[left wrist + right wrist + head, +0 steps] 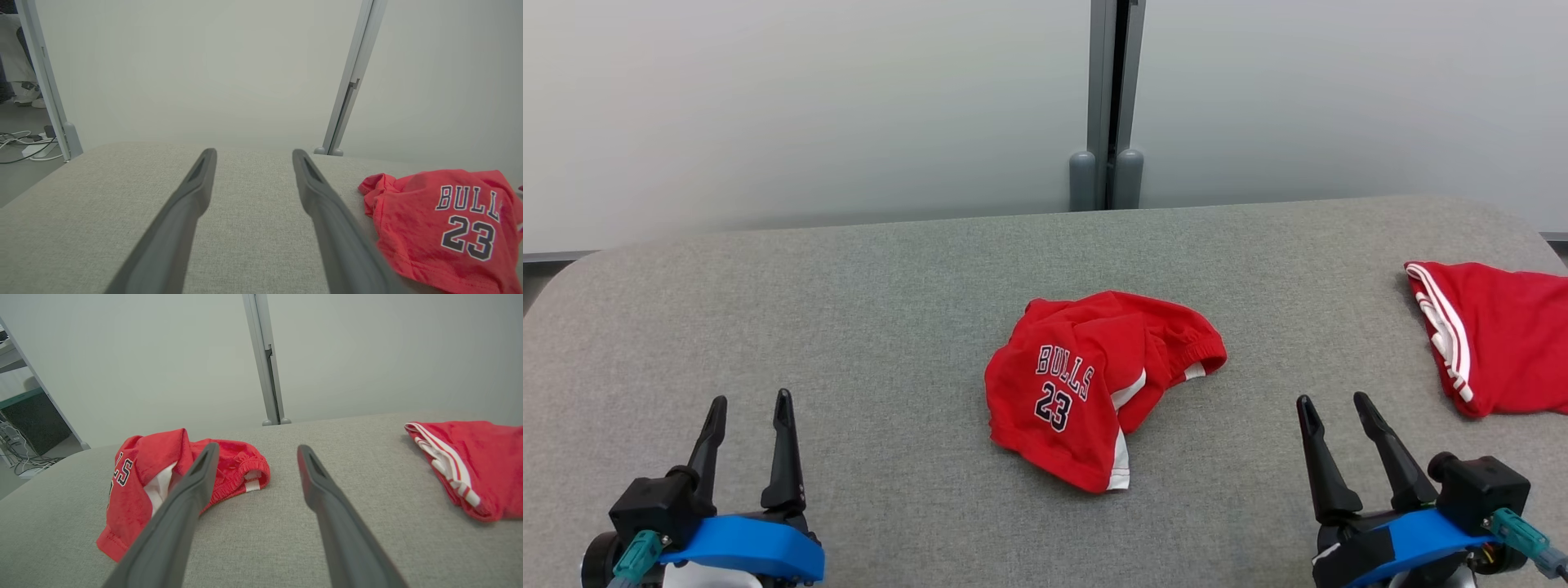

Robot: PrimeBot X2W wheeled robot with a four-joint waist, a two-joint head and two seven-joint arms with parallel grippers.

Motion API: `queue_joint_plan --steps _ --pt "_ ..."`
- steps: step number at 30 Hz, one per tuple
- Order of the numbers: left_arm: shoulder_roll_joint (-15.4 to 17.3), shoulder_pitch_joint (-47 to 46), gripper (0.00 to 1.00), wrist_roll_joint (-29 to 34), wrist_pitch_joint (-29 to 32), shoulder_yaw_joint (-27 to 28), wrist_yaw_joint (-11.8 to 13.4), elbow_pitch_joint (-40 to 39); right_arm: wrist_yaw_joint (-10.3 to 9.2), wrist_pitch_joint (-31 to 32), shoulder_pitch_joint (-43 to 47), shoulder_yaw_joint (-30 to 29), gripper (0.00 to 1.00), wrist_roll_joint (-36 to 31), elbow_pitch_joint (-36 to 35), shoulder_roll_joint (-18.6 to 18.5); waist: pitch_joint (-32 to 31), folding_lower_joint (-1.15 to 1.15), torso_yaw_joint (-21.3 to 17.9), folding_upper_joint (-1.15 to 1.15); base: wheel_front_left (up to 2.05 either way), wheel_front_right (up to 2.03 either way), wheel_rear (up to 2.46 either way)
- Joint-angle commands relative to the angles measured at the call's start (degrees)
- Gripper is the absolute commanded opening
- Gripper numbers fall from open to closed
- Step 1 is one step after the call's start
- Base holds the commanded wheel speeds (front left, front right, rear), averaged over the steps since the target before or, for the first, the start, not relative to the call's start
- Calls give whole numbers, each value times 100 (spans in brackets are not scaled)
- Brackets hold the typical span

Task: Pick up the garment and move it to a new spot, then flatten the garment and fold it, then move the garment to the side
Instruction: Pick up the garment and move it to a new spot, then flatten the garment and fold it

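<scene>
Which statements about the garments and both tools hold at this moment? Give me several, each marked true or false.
1. The red Bulls shorts lie crumpled near the middle of the grey padded surface. True.
2. The left tool is shut on the shorts. False: it is open and apart from them.
3. The right tool is open and holds nothing. True.
4. The red garment with white stripes lies at the robot's left. False: it lies at the far right edge.
</scene>
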Motion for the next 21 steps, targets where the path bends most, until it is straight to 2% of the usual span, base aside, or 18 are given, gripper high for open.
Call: queue_joint_plan --steps 1,16,21 --pt "25 44 100 -26 -24 20 21 -60 1 12 48 1 100 21 18 14 -3 0 -3 0 0 0 0" --pt "22 21 100 -123 10 -21 25 -186 1 11 -92 133 100 40 98 67 56 0 17 0 0 0 0" --pt "83 -12 100 -121 39 -21 39 -241 1 307 -328 625 100 41 205 35 116 0 -3 0 0 0 0"
